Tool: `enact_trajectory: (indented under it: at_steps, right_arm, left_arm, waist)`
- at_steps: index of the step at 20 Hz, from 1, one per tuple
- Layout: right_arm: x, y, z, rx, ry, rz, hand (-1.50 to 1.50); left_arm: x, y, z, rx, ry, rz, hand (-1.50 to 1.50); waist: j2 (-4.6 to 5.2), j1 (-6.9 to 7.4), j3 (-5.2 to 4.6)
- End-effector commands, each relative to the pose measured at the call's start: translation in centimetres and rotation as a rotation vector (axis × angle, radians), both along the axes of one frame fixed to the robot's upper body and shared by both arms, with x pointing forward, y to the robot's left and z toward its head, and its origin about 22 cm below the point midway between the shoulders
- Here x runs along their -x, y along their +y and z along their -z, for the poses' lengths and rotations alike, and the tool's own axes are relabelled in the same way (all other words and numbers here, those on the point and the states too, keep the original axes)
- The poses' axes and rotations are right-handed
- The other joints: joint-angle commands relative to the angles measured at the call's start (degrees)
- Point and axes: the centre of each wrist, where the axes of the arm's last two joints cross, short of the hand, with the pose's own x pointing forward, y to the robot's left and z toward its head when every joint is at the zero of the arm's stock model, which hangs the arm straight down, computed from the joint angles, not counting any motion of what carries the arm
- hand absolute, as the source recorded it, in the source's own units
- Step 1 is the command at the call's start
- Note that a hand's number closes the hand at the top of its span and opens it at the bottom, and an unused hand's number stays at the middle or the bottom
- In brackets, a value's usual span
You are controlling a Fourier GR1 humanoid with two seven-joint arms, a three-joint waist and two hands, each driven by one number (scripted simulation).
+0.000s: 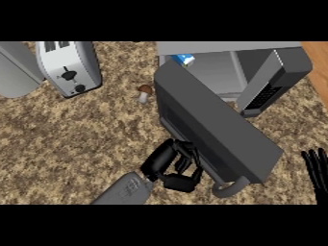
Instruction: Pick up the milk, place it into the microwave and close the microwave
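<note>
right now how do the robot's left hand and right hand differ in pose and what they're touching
The left hand is near the view's lower middle with its fingers curled against the dark grey microwave door, while the right hand rests at the view's right edge. The left hand is in contact with the door; the right hand is open, fingers up, and touches nothing. Both are black hands.

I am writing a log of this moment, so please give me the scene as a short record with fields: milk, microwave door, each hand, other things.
milk: blue and white carton inside the microwave, at the back left
microwave door: door partly open, swung out toward the robot
left hand: left hand against the outer face of the door, fingers curled, holding nothing
right hand: right hand open, resting at the lower right edge, fingers up
other things: toaster at upper left; mushroom on the counter
</note>
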Motion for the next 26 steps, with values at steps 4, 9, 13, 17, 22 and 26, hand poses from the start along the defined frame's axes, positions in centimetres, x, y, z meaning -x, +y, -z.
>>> enact_trajectory:
  at_steps: [4, 9, 13, 17, 22, 26]
  right_arm:
    - [-0.9, 0.7, -4.2, 0.006, -0.063, -0.099, -1.50]
    - [-0.6, 1.1, -5.9, 0.000, -0.062, -0.175, -1.50]
    - [-0.8, 0.8, -7.0, 0.015, -0.055, -0.199, -1.50]
    - [-1.2, 0.5, -8.4, 0.050, -0.080, -0.230, -1.50]
    - [-1.6, 0.0, -9.9, 0.087, -0.100, -0.224, -1.50]
    - [-2.0, -0.6, -10.8, 0.087, -0.115, -0.234, -1.50]
  left_arm:
    - [0.2, -1.9, 0.3, -0.027, 0.067, -0.003, 1.50]
    - [-0.2, -3.0, -1.3, 0.087, 0.036, -0.037, 1.50]
    - [-0.2, -3.6, -2.0, 0.138, 0.007, -0.095, 1.50]
    - [-1.1, -4.2, -3.7, 0.194, -0.019, -0.195, 1.50]
    - [-2.8, -4.5, -5.0, 0.208, -0.012, -0.327, 1.50]
    - [-4.3, -4.7, -6.4, 0.227, 0.008, -0.386, -1.50]
  waist:
    - [0.64, -2.72, -0.11]
    - [1.03, -4.38, -0.23]
    - [1.23, -5.50, -0.25]
    - [1.26, -6.62, -0.25]
    - [1.60, -8.07, -0.16]
    - [2.15, -9.59, -0.09]
